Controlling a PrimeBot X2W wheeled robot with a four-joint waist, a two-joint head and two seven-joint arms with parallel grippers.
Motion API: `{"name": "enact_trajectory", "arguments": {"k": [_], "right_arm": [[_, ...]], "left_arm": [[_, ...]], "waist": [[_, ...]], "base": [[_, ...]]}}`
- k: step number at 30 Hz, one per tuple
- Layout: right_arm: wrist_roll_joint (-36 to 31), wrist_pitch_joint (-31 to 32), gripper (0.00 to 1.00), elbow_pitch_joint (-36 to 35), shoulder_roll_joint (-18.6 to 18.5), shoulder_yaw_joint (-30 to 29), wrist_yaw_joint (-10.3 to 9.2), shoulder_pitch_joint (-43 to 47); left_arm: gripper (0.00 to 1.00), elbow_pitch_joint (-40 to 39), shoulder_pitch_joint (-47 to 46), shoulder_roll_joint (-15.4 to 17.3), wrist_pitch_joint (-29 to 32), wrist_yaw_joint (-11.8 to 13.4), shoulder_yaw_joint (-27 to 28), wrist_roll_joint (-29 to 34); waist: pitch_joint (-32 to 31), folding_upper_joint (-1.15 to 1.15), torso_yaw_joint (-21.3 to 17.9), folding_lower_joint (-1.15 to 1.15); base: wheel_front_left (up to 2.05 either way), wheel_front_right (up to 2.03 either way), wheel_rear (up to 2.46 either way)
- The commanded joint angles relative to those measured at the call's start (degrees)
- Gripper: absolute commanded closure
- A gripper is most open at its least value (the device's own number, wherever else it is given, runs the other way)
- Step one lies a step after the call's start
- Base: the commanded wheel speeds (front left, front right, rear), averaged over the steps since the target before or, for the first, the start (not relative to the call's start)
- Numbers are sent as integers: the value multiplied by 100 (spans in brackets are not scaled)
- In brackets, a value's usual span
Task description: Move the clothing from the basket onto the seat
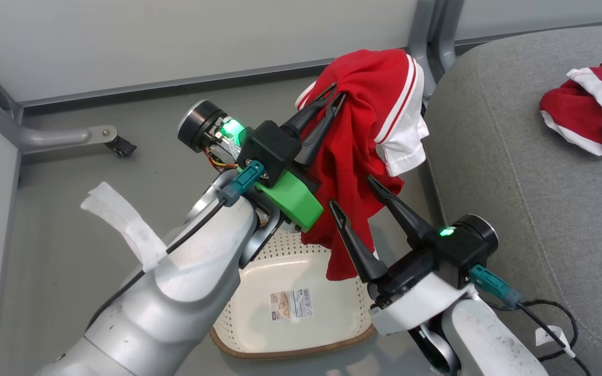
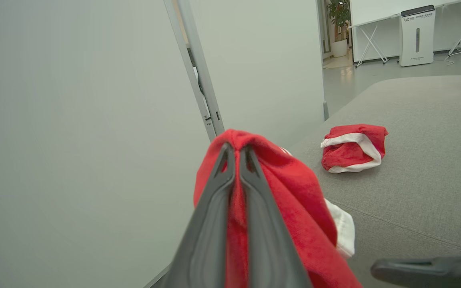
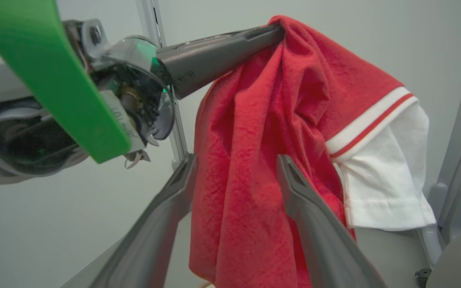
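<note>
Left fingers (image 1: 310, 108) pinch the striped garment (image 1: 358, 104) above the basket (image 1: 290, 245); right fingers (image 1: 353, 240) spread, seemingly straddling it, beside the seat (image 1: 515, 183).

You've got two red garments: one hanging garment (image 1: 363, 120) and one crumpled garment (image 1: 588, 109). You've got one basket (image 1: 285, 353) with one label (image 1: 290, 304), one grey seat (image 1: 541, 219), and two grippers: left gripper (image 1: 337, 92), right gripper (image 1: 351, 191); plus one potted plant (image 2: 339, 16) and one white appliance (image 2: 416, 34).

Bright even indoor light, soft faint shadows, near pincer fingers (image 2: 254, 224) blurred, wrist views bowed at edges
</note>
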Motion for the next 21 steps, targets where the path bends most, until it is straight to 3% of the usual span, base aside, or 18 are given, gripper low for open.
{"name": "enact_trajectory", "arguments": {"k": [1,18,19,20,21], "right_arm": [[44,-14,0,99,-21,45,-4,-123],[154,-14,0,1441,-22,211,-4,-1072],[176,-14,13,1500,-22,213,-4,-1114],[219,-14,77,1580,-21,222,-4,-1155],[266,-14,100,1632,-21,222,-4,-1175]], "left_arm": [[100,-17,-99,-38,-4,-21,-3,74],[100,-142,-190,-256,-4,-15,-214,49],[100,-146,-186,-260,-4,-7,-228,46],[100,-156,-181,-267,-4,-1,-245,38],[100,-161,-176,-271,-4,2,-255,28]], "waist": [[43,0,46,0],[358,0,302,0],[362,0,312,0],[363,0,322,0],[362,0,329,0]], "base": [[0,0,0],[0,0,0],[0,0,0],[0,0,0],[0,0,0]]}}
